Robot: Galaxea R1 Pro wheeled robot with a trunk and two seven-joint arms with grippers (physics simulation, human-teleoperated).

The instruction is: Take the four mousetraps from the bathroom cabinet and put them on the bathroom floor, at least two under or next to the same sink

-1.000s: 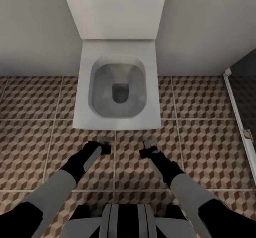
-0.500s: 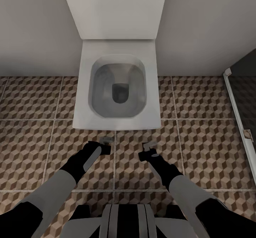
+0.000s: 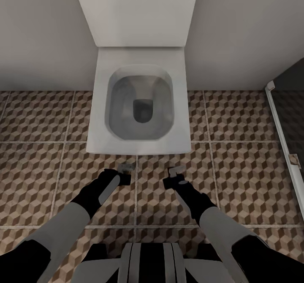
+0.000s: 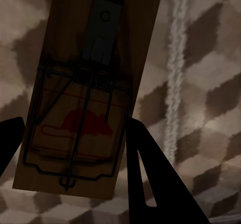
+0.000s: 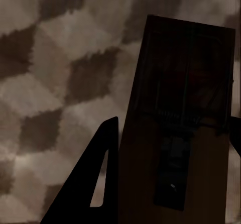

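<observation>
The main risk, as I judge it, is a drop in the wrong spot. Both arms hang low over the cube-patterned brown, beige and cream tiled bathroom floor (image 3: pixel 236 118), just in front of the square white glazed toilet (image 3: pixel 139 59) at twelve o'clock. No white vanity sink is to be seen, so a trap let go here could land beside the wrong fixture and fail the sink condition. A loose pinch could also let a thin board slip and tip onto its edge.

The left gripper (image 3: pixel 126 170) has its dark fingers (image 4: pixel 150 179) closed narrowly on the long edges of a small flat brown wooden mousetrap (image 4: pixel 85 93). That board carries bent dark wire, a dull metal tab and a red printed mark. The right gripper (image 3: pixel 176 173) likewise pinches a second flat wooden mousetrap in shadow (image 5: pixel 181 123), its wire and plate barely legible.

At three o'clock a pale metal rail (image 3: pixel 280 122) borders darker grey-tinted tiles (image 3: pixel 295 105). The floor tiles look smooth and matt, with pale grout lines.
</observation>
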